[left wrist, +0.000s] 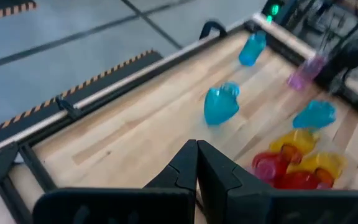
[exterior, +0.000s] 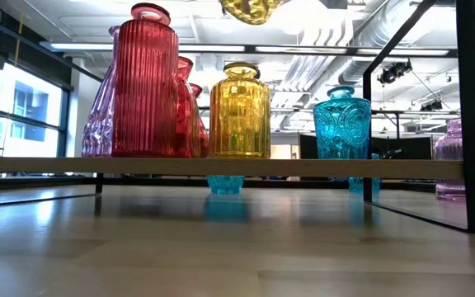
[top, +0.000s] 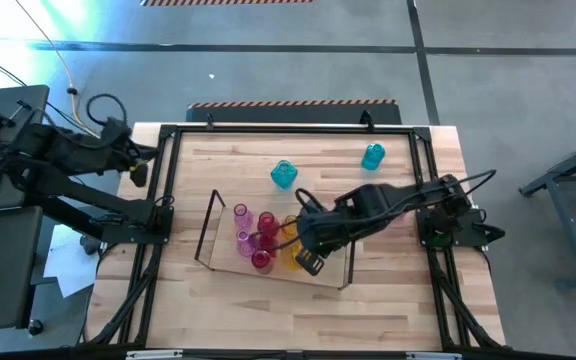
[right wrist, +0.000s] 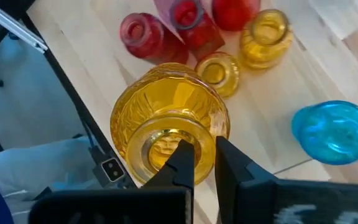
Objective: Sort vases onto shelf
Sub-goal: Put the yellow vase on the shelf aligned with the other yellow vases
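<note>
The shelf [top: 223, 262] lies mid-table, a light wooden board with dark end frames. On it stand red [exterior: 145, 82], pink [top: 241, 213], yellow [exterior: 239, 111] and cyan [right wrist: 334, 132] vases, upright on their bases. My right gripper [right wrist: 205, 152] hovers over the shelf's right part, shut on a yellow vase [right wrist: 166, 118] whose bottom [exterior: 250, 8] shows high above the board. Two cyan vases [top: 284, 174] [top: 373, 156] stand on the table beyond the shelf. My left gripper [left wrist: 196, 165] is shut and empty, beyond the table's left edge [top: 133, 160]. My right gripper holds the yellow vase by the rim of its mouth [right wrist: 207, 138]. One finger [right wrist: 182, 163] reaches inside the mouth and the other [right wrist: 232, 165] stands outside, with the glass wall pinched between them. The fingers come steeply from above. The vase hangs below them, mouth up, clear of the shelf.
A pink vase [left wrist: 306, 71] stands on the table near the right arm's base. A black metal frame [top: 168, 135] runs around the wooden table. Bare wood lies at the near side [top: 298, 320] and at the far left [top: 218, 165].
</note>
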You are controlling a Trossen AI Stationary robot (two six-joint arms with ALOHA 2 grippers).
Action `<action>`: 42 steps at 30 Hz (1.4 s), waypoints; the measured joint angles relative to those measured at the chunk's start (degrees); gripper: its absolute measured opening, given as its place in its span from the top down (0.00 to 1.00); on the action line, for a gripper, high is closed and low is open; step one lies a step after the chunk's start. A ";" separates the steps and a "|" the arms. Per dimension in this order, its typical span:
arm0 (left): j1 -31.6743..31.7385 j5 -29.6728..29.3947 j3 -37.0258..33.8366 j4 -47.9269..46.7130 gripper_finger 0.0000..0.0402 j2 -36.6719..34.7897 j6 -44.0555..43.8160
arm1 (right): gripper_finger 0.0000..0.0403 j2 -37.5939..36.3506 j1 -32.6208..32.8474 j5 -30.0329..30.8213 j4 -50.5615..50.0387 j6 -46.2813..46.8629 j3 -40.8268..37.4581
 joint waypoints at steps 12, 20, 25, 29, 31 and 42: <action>0.00 8.84 -6.86 3.28 1.00 0.20 6.84 | 0.98 7.39 2.82 -3.36 4.46 12.35 0.00; -0.02 10.00 -6.86 3.26 1.00 -0.02 10.55 | 0.98 10.89 3.03 -3.32 4.17 15.68 0.00; 0.00 10.00 -6.86 3.35 1.00 -0.02 11.02 | 0.98 13.46 2.65 -4.47 3.78 16.45 0.00; -0.02 10.73 -6.86 3.45 1.00 -0.02 11.42 | 0.98 14.56 2.65 -4.63 3.74 17.28 -0.04; -0.01 11.08 -6.86 3.48 1.00 -0.02 11.59 | 0.98 14.56 2.67 -3.33 3.58 18.59 -0.04; -0.02 11.20 -6.86 5.80 1.00 -0.02 12.18 | 0.98 14.56 2.24 -2.61 0.78 21.33 -0.04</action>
